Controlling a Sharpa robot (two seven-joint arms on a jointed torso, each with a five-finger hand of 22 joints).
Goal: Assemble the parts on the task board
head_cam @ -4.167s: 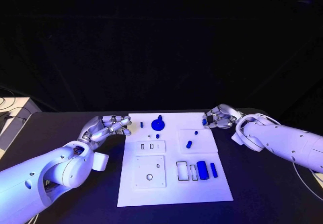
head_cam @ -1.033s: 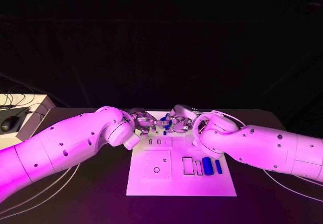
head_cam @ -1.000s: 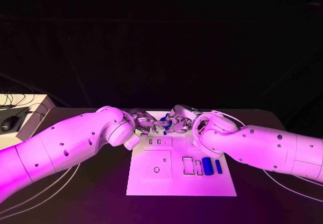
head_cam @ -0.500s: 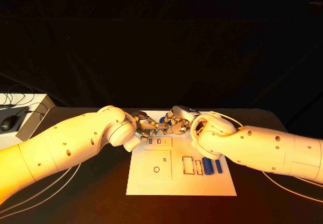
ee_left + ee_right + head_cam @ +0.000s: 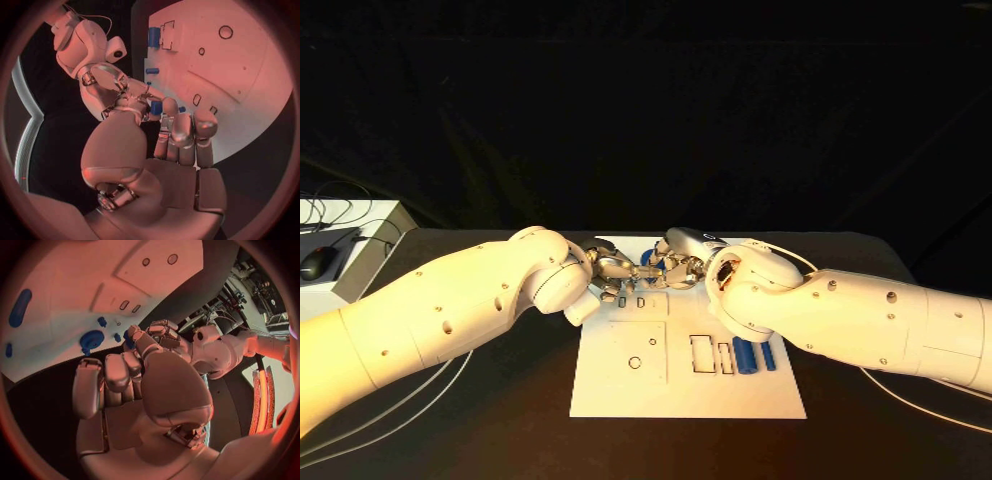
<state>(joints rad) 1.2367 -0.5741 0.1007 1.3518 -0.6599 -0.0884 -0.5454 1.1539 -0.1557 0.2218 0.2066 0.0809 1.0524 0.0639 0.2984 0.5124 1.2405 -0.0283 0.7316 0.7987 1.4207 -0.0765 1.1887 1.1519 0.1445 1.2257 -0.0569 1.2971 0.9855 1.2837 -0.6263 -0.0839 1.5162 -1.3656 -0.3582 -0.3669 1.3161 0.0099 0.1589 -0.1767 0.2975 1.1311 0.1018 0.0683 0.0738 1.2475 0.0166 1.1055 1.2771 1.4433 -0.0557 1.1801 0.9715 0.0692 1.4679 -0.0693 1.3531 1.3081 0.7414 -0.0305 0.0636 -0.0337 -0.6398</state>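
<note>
The white task board [image 5: 687,395] lies mid-table. Above its far end my left hand [image 5: 609,268] and right hand [image 5: 679,268] meet fingertip to fingertip. A small blue part [image 5: 648,258] sits between them. In the left wrist view the small blue part [image 5: 156,107] lies between my left thumb and fingers, with the right hand [image 5: 119,92] touching it. In the right wrist view the small blue part [image 5: 128,339] sits at my right thumb tip, against the left hand [image 5: 161,332]. Two blue bars [image 5: 744,353] lie on the board's near right. A round blue piece [image 5: 92,339] rests on the board.
A grey box [image 5: 358,262] with a mouse on it stands at the table's left edge. White cables [image 5: 387,415] trail over the table at the near left, and another cable [image 5: 906,395] runs at the right. Square and slotted recesses [image 5: 635,352] mark the board.
About four seconds ago the hands were apart at the board's two sides, the right holding a small blue part. They have come together over the far end and barely shifted in the last second.
</note>
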